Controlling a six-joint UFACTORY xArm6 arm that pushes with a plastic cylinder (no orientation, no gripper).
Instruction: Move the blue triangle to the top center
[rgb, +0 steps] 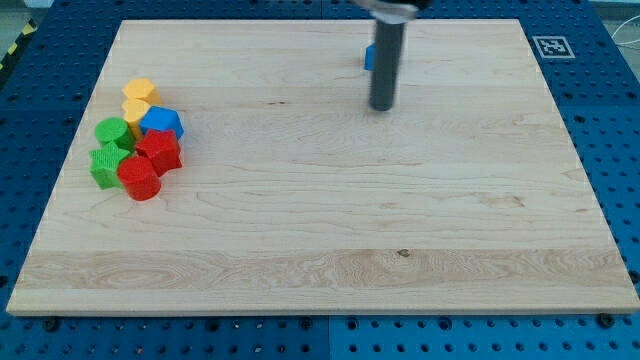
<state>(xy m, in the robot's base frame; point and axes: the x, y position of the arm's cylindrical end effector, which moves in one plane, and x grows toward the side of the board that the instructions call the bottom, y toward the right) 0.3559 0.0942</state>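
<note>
A blue block (368, 56), mostly hidden behind my rod, shows only as a small sliver near the view's top centre; its shape cannot be made out. My tip (381, 106) is moving low over the board just below and slightly right of that sliver. A second blue block (161, 122) sits in a cluster at the view's left.
The cluster at the left holds two yellow blocks (139, 93), two green blocks (111, 131), a red star-like block (160, 150) and a red cylinder (139, 178). The wooden board (320, 230) lies on a blue perforated table. A marker tag (551, 46) sits at the board's top right corner.
</note>
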